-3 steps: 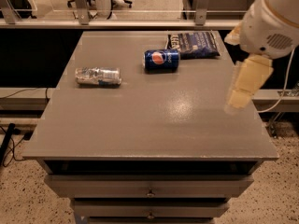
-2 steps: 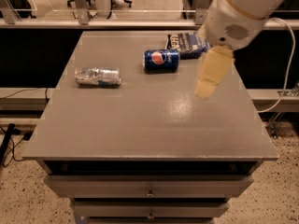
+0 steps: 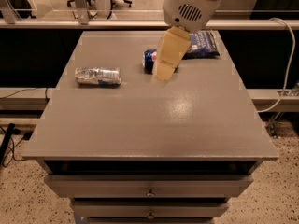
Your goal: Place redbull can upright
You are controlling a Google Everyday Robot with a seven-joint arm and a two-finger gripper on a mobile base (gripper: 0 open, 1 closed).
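Gripper (image 3: 164, 73), empty, open or closed unclear, hangs at the Pepsi (image 3: 149, 59); it could grab that, not the redbull can (image 3: 98, 76) lying left.

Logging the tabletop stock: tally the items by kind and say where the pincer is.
Cans: 2 (redbull can lying on its side; Pepsi can, partly hidden)
Snack bags: 1 (dark blue bag, far right)
Total: 3
The pincer hangs in front of the Pepsi can, well right of the redbull can.
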